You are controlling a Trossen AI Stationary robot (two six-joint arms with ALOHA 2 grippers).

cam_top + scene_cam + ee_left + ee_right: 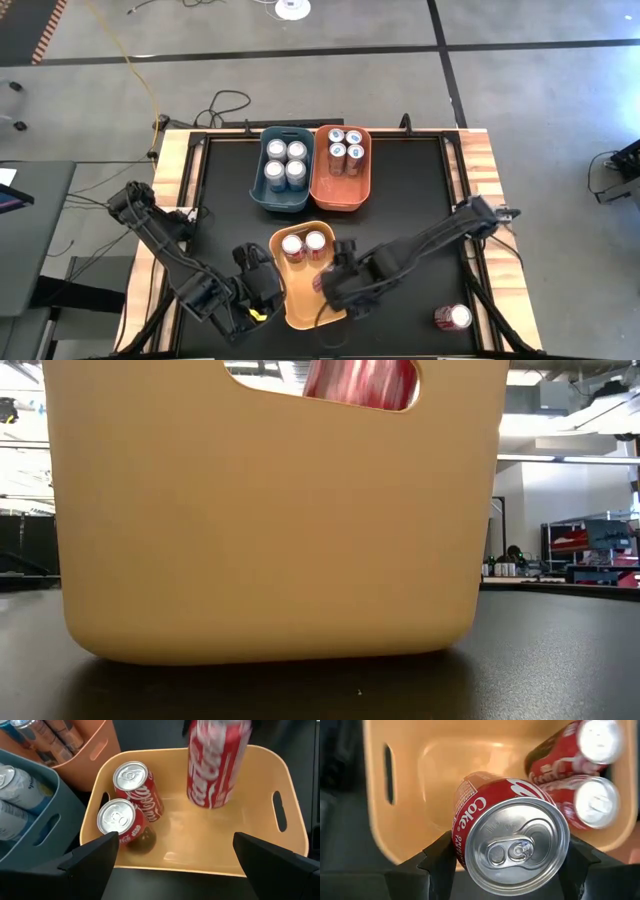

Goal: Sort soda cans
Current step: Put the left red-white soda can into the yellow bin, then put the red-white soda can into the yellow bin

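Observation:
A yellow bin [300,305] near the table's front edge holds two red soda cans [131,800] standing on their bases at its far end. My right gripper [335,285] is over this bin, shut on a third red can [512,845]. This can also shows through the bin's handle slot [360,382]. My left gripper [175,855] stands open beside the bin's left wall [255,295], with nothing between its fingers. Another red can [452,317] is on the table at the near right. My right gripper pinches the red can's side wall just under the top rim [462,837] between its two fingers [440,862]. The fingers come from above, slanting down. The can hangs bottom down [210,795] inside the bin's outline, slightly tilted, and appears clear of the floor.
At the table's far side, a blue bin [262,195] holds several silver-topped cans and an orange bin [365,195] beside it holds several more. Wooden rails [485,170] border the black table top. There is open black surface to the right of the bins.

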